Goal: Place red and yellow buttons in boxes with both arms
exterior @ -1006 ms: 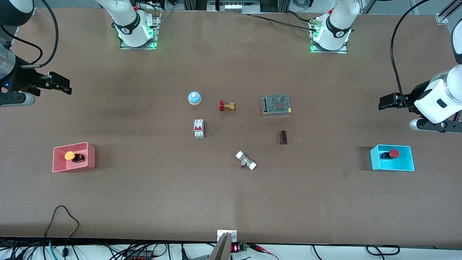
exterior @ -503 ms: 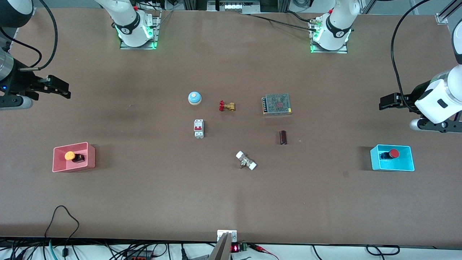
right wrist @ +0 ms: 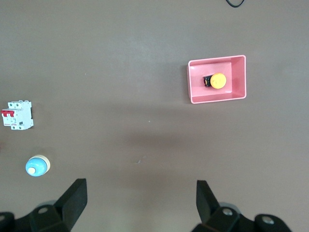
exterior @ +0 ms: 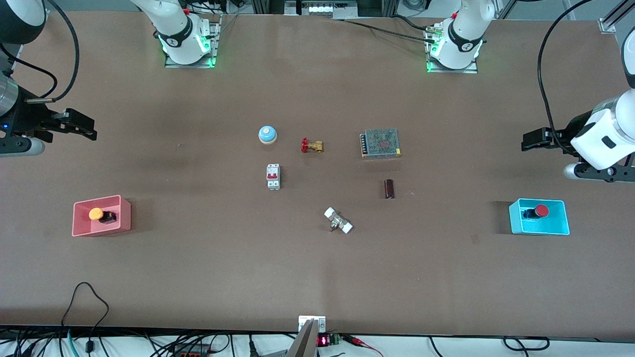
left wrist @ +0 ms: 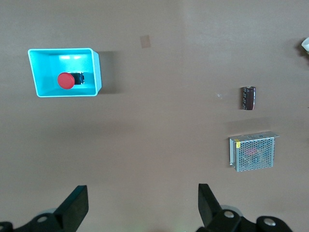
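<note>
The yellow button [exterior: 96, 214] lies on its side in the pink box [exterior: 126, 214] at the right arm's end of the table; both also show in the right wrist view, the button [right wrist: 218, 81] in the box [right wrist: 193, 87]. The red button [exterior: 541, 210] lies in the cyan box [exterior: 515, 218] at the left arm's end; both also show in the left wrist view, the button [left wrist: 65, 80] in the box [left wrist: 95, 72]. My right gripper [exterior: 83, 124] [right wrist: 141, 200] is open and empty, high over bare table. My left gripper [exterior: 533, 140] [left wrist: 143, 203] is open and empty, high over bare table.
In the table's middle lie a pale blue dome [exterior: 267, 134], a brass valve with a red handle [exterior: 311, 146], a white circuit breaker [exterior: 273, 176], a mesh power supply [exterior: 380, 143], a dark cylinder [exterior: 389, 189] and a white-ended fitting [exterior: 338, 220].
My right gripper has moved a little sideways toward the front side of the table. The left arm and both buttons have stayed still.
</note>
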